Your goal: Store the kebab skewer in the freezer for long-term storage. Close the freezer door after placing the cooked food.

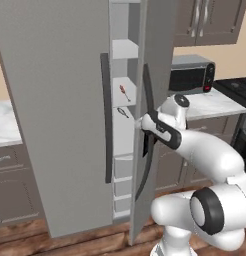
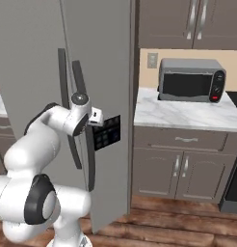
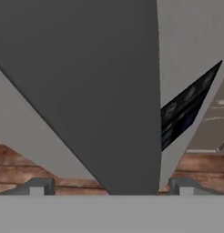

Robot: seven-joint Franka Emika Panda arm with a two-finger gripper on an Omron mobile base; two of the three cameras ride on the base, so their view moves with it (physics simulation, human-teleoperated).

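Pressing at the freezer door [image 1: 145,150], the gripper [image 3: 109,187] sits right up against its dark vertical handle [image 3: 100,91], fingertips [image 3: 40,186] set apart on either side of the handle, not clamped. Door ajar beside the wider grey door [image 1: 55,110]; kebab skewer [image 1: 124,93] lies on a white shelf [image 1: 126,90] inside the freezer [image 1: 126,50]. Microwave [image 2: 190,79] on the counter [image 2: 183,113] nearby.
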